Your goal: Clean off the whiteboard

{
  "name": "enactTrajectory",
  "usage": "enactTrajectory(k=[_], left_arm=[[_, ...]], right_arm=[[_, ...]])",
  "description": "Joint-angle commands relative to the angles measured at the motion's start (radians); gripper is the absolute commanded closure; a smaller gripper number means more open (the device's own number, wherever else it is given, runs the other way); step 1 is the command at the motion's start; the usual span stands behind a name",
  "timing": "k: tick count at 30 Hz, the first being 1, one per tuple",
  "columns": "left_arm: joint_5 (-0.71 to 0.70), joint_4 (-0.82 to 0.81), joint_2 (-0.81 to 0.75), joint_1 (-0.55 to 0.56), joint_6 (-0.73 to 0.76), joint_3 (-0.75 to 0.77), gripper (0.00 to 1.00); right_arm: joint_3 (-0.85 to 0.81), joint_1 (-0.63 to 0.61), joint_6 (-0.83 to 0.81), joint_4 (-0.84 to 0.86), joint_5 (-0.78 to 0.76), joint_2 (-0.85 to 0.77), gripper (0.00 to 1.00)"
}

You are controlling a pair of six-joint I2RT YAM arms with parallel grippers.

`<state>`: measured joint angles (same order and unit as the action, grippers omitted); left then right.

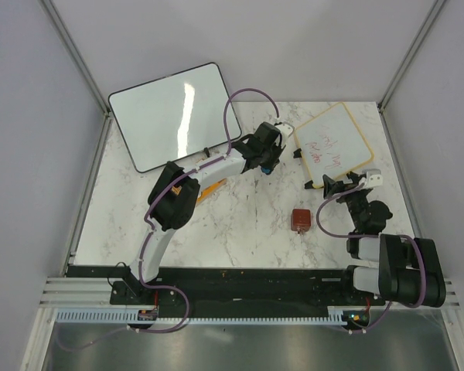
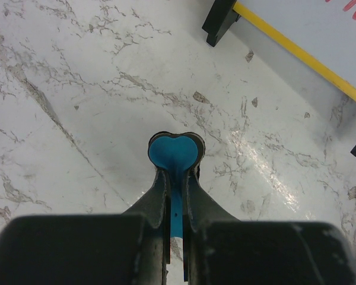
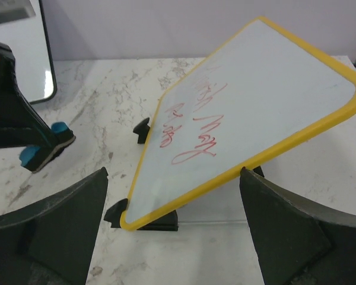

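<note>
The whiteboard (image 1: 334, 145) with a yellow frame and red handwriting stands tilted on black clip feet at the back right of the marble table. My left gripper (image 1: 269, 164) hovers just left of it. In the left wrist view that gripper (image 2: 176, 172) is shut on a blue eraser (image 2: 175, 152), and the board's yellow edge (image 2: 296, 53) crosses the upper right. My right gripper (image 3: 172, 175) is open, and the near corner of the whiteboard (image 3: 249, 101) lies left of its spread fingers without being clamped. The eraser (image 3: 47, 148) also shows at the left of the right wrist view.
A larger black-framed blank whiteboard (image 1: 174, 114) leans at the back left. A small red-brown block (image 1: 301, 220) lies on the table in front of the right arm. An orange object (image 1: 210, 188) sticks out under the left arm. Grey walls close in the table.
</note>
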<state>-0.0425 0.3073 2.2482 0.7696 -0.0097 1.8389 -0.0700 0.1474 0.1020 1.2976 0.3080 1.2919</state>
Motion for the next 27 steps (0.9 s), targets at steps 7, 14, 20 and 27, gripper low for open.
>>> enactTrajectory(k=[7,14,20,27], left_arm=[[0.015,-0.007,-0.029,0.000,0.022,0.000,0.98],[0.038,-0.011,-0.027,0.000,0.019,-0.001,0.98],[0.038,-0.014,-0.039,0.005,-0.007,0.006,0.98],[0.038,-0.014,-0.056,0.016,-0.003,0.014,0.98]], right_arm=[[-0.299,0.110,0.072,-0.344,0.407,-0.134,0.02],[-0.454,0.113,-0.247,-0.964,0.229,-0.209,0.02],[-0.649,0.175,-0.334,-1.206,0.137,-0.154,0.02],[-0.908,0.288,-0.268,-1.343,0.233,-0.028,0.05]])
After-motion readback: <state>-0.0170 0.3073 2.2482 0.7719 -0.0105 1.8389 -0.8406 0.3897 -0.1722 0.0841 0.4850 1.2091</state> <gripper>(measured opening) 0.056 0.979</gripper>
